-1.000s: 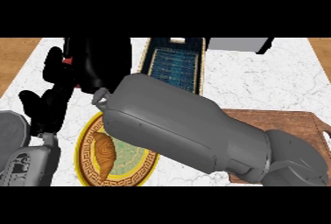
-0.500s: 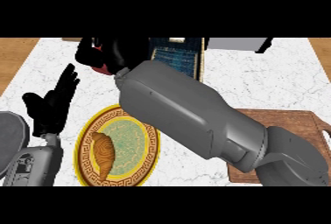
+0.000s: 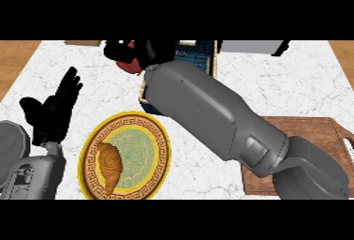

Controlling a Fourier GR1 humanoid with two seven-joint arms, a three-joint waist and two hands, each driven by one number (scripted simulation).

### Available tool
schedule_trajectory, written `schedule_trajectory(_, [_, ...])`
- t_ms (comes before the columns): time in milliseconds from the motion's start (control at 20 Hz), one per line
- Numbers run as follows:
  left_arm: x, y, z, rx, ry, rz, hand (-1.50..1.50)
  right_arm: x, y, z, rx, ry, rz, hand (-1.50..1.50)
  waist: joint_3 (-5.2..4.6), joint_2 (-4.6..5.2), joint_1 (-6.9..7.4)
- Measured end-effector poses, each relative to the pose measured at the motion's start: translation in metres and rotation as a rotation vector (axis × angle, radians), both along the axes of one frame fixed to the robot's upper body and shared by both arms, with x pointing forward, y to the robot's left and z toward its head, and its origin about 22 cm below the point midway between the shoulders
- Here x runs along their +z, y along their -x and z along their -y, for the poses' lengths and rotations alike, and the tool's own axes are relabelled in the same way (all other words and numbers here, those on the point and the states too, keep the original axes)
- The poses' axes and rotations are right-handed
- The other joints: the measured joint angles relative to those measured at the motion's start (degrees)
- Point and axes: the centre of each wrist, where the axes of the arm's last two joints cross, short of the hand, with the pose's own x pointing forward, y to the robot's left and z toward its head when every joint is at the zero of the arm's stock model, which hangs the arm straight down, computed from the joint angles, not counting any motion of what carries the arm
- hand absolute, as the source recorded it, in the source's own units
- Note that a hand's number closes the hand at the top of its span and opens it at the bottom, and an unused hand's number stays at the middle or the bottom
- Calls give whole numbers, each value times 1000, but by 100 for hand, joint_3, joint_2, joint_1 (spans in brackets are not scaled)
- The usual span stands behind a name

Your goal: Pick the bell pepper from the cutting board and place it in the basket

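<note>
Marble counter [image 3: 297,79] — plate [image 3: 93,140], board [image 3: 318,131], basket [image 3: 197,58]

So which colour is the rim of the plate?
Yellow-gold, with a dark key pattern on the plate; the head view shows it.

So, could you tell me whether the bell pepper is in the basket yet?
Not yet: the right hand is curled round the red bell pepper, just left of the basket, not inside it.

White marble counter [image 3: 297,89], wooden edges.
</note>
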Motion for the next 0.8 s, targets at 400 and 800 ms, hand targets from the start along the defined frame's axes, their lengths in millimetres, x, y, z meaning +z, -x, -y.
schedule_trajectory(400, [4,-1,-7,7,0,-8,0,-5,-18,7,68,613,304,150,-13,-18,-44])
schedule_trajectory(800, [2,2,-3,-3,-3,-4,0,11,-28,8,48,750,364,150,-6,5,15])
